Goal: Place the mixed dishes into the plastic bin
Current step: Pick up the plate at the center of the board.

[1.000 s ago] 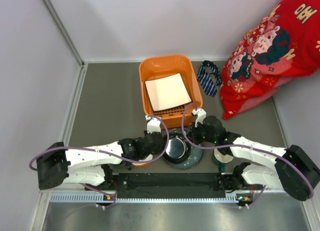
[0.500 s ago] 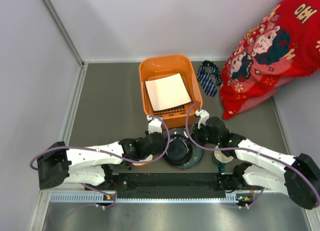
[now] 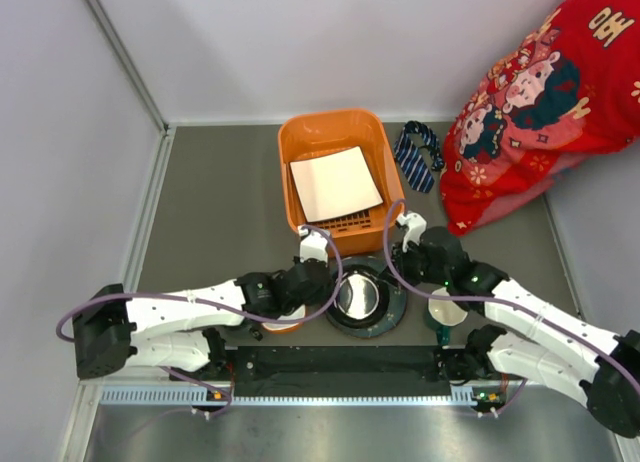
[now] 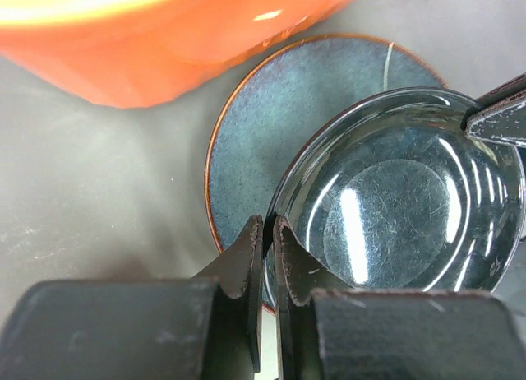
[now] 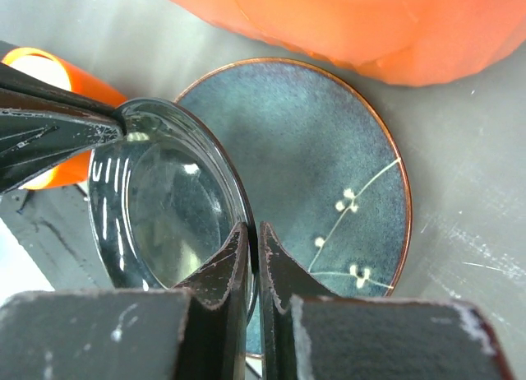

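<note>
Left wrist view: left gripper (image 4: 268, 225) and right gripper (image 5: 251, 229) each pinch the dark bowl (image 4: 394, 207) by its rim at their fingertips, likely for a level lift.

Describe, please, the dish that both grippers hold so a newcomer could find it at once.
Start at the orange bin; just on its near side lies a round blue-grey plate. Over it is the dark, shiny dish, rim pinched by the left gripper and right gripper from opposite sides. It alone is black and shiny, unlike the orange bowl and cream mug flanking it.
</note>
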